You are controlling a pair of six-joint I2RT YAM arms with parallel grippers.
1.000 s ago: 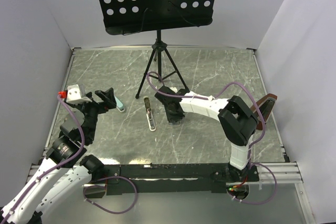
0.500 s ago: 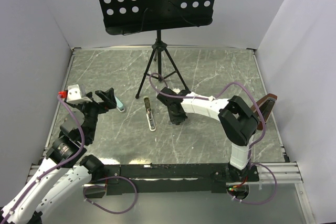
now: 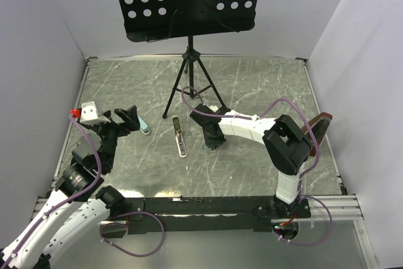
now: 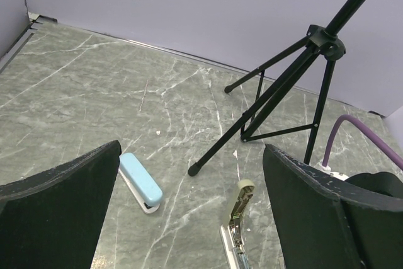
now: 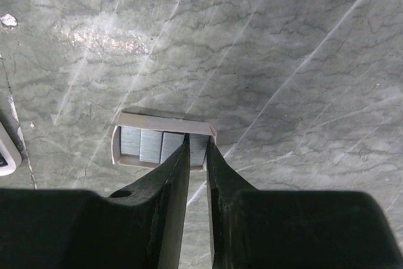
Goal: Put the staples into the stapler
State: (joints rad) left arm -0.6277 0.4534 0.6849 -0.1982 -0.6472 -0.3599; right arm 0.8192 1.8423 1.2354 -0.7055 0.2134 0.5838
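The staples lie as several silvery strips in a small white cardboard box (image 5: 141,144) lying open on the marble table. My right gripper (image 5: 198,146) reaches into the box, its narrow jaws closed around the rightmost strip (image 5: 198,142). In the top view the right gripper (image 3: 211,140) sits just right of the stapler (image 3: 180,137), which lies flipped open with its pale green top back and its metal channel exposed (image 4: 238,222). My left gripper (image 3: 130,116) hovers wide open and empty at the left, above a light blue stapler (image 4: 140,181).
A black music stand on a tripod (image 3: 189,80) stands behind the work area, one foot (image 4: 194,170) ending near the open stapler. The blue stapler (image 3: 144,126) lies left of it. White walls enclose the table on three sides.
My right gripper has slid a little to the right over the staples box and its jaws have narrowed slightly. The left arm has not moved.
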